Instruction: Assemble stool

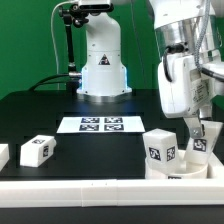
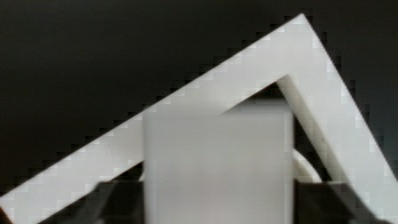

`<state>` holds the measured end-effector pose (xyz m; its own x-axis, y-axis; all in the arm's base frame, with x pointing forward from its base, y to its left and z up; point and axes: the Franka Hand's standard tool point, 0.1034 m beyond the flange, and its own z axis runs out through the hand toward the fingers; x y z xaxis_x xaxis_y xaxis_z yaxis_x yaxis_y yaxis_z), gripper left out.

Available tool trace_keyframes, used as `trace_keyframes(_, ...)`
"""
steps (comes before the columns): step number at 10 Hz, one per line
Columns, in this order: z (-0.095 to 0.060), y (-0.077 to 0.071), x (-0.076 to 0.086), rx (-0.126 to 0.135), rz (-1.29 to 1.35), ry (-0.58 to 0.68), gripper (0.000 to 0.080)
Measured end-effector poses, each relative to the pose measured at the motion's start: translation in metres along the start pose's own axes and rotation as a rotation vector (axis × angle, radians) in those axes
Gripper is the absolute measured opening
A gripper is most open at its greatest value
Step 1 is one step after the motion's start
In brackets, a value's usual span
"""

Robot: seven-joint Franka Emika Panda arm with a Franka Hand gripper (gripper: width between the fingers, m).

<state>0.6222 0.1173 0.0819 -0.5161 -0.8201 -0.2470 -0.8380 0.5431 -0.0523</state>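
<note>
Your gripper [image 1: 204, 133] has its jaws clamped on a white leg [image 1: 199, 152]. It holds the leg upright over the seat disc [image 1: 182, 170] at the exterior view's right, close by the front border rail [image 1: 80, 188]. The risk, as I judge it, is a leg that comes down tilted or off its socket: it would bind, and pushing on could shove the seat along the table or make the leg slip in the jaws. A second leg [image 1: 160, 147] appears to stand on the seat just beside, so a swing of the fingers could knock it. One loose leg waits, toward the exterior view's left. You cannot see the socket, nor whether the held leg's foot touches the seat. The wrist view gives only the leg's flat face against the rail corner, with the fingertips dark and blurred
</note>
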Motion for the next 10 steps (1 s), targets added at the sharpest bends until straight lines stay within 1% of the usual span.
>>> trace_keyframes(1,-0.002,0.001,-0.001,-0.020,-0.037,0.000,0.0564)
trace_keyframes(2,-0.007,0.001,-0.003,-0.034,-0.059,-0.002,0.0564)
trace_keyframes(3,-0.013,0.000,-0.005,-0.037,-0.074,-0.008,0.0633)
trace_keyframes(4,-0.017,0.000,-0.007,-0.032,-0.082,-0.014,0.0633)
trace_keyframes(5,-0.022,-0.001,-0.009,-0.019,-0.096,-0.021,0.0647)
trace_keyframes(7,-0.020,0.000,-0.008,-0.022,-0.121,-0.018,0.0649)
trace_keyframes(8,-0.020,0.000,-0.007,-0.021,-0.179,-0.017,0.0649)
trace_keyframes(9,-0.019,0.002,-0.007,-0.042,-0.290,-0.011,0.0649)
trace_keyframes(10,-0.018,0.004,-0.007,-0.078,-0.404,0.006,0.0649)
